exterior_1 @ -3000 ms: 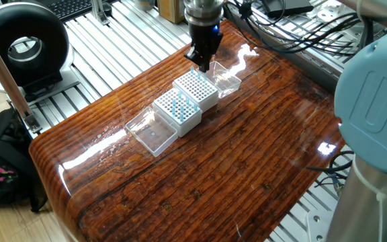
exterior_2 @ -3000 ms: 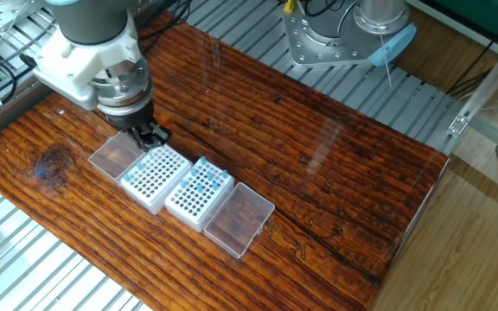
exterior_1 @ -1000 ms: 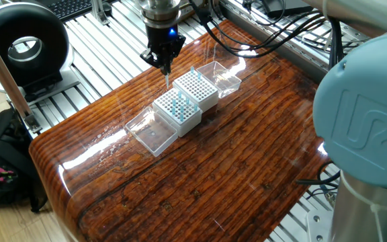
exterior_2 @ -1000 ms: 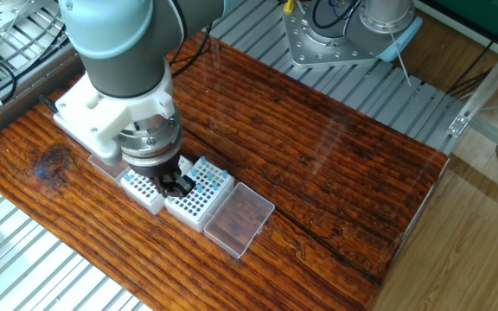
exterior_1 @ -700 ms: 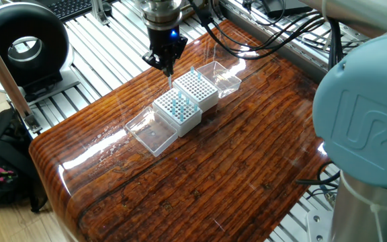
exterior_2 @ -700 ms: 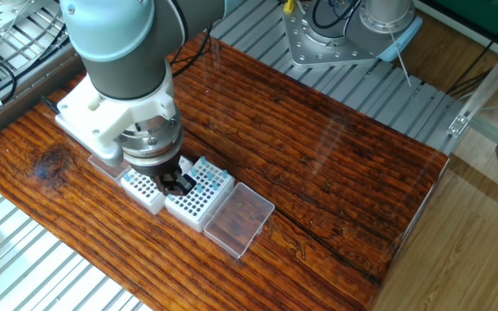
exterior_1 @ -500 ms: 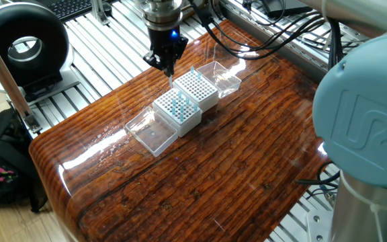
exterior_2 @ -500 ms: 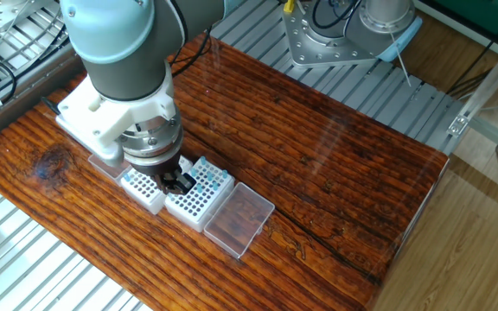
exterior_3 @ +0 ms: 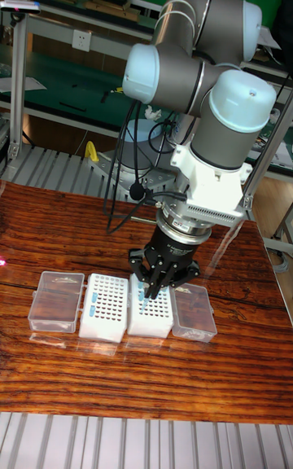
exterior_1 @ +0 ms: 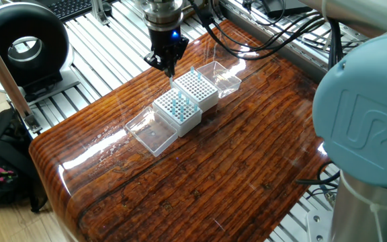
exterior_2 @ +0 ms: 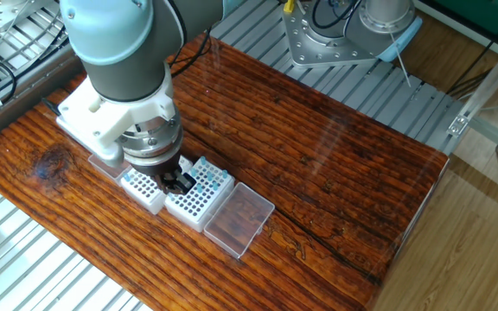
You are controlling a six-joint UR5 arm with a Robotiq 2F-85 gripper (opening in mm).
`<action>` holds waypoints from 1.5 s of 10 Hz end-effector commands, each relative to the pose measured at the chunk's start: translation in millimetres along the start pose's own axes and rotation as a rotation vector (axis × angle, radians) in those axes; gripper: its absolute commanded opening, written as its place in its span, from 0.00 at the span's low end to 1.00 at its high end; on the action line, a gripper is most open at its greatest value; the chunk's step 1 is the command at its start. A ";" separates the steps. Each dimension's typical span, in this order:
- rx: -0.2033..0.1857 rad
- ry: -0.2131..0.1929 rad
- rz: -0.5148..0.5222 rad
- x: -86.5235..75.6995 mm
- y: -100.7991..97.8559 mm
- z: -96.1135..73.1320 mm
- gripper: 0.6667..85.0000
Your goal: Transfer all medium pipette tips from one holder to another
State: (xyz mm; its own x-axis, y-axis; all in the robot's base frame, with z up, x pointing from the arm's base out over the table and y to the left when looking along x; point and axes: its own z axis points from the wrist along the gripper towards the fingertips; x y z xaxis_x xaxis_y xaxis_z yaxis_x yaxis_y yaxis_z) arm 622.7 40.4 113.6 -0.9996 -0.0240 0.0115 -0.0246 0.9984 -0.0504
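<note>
Two white grid holders stand side by side. The near holder [exterior_1: 178,107] carries several light-blue medium pipette tips [exterior_1: 177,102]. Two tips stand at the back edge of the far holder [exterior_1: 197,87]. My gripper [exterior_1: 168,72] hangs just over the near holder's back corner, its slim fingers drawn to a point. Seen from the other side, the gripper [exterior_2: 178,182] covers the left part of the tip-filled holder [exterior_2: 201,195]. In the tall view the gripper [exterior_3: 152,287] hovers over the right holder [exterior_3: 153,316]. The gap between the fingers is too small to read.
A clear lid [exterior_1: 152,133] lies in front of the near holder and another lid [exterior_1: 224,78] lies behind the far one. Cables [exterior_1: 274,33] trail across the table's far end. The wooden table [exterior_1: 200,181] ends at aluminium rails [exterior_1: 99,40].
Three seconds ago the gripper stood at the far holder by the two tips; it has since moved over the near holder. In the last second it edged slightly right and down.
</note>
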 end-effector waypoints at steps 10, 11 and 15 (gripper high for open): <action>-0.001 0.000 -0.065 -8.5 -12.1 14.7 0.29; 0.000 0.003 -0.087 -11.1 -23.2 14.1 0.29; 0.070 0.005 -0.152 -8.2 -80.7 23.1 0.29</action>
State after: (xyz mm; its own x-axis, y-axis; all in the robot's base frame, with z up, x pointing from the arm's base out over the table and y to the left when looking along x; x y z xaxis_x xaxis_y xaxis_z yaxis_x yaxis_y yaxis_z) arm 634.0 -8.4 96.4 -0.9898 -0.1410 0.0217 -0.1423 0.9864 -0.0824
